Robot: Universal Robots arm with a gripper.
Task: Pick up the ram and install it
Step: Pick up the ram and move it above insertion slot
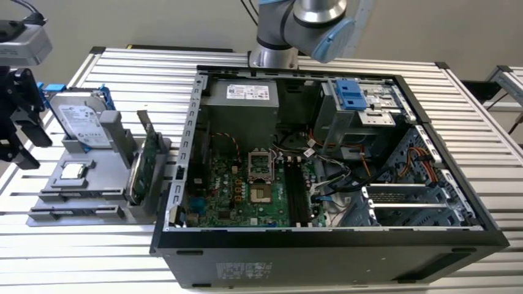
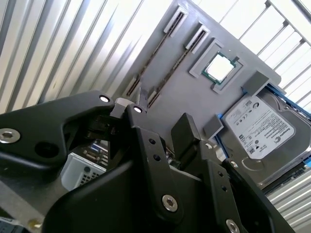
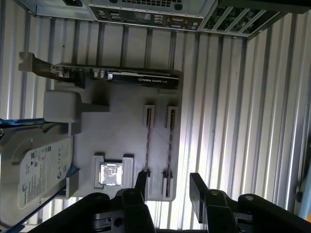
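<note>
Setting: robotics laboratory or test workshop, arranged as a computer-assembly cell.

Evidence:
- A desktop computer case (image 1: 327,245), side panel off and motherboard exposed, lay on a counter (image 1: 122,61) of ribbed aluminium profile.
- Behind the case, a grey-and-blue industrial robot arm (image 1: 302,24) rose from the counter.
- Beside the case, to the exterior view's left, a grey parts fixture (image 1: 82,211) held a hard drive (image 1: 82,119), a processor (image 1: 73,171), an expansion card (image 1: 141,171) and ram sticks (image 3: 148,141) in slots.
- A second profile counter (image 1: 511,79) stood beyond the case, to the exterior view's right.
</note>
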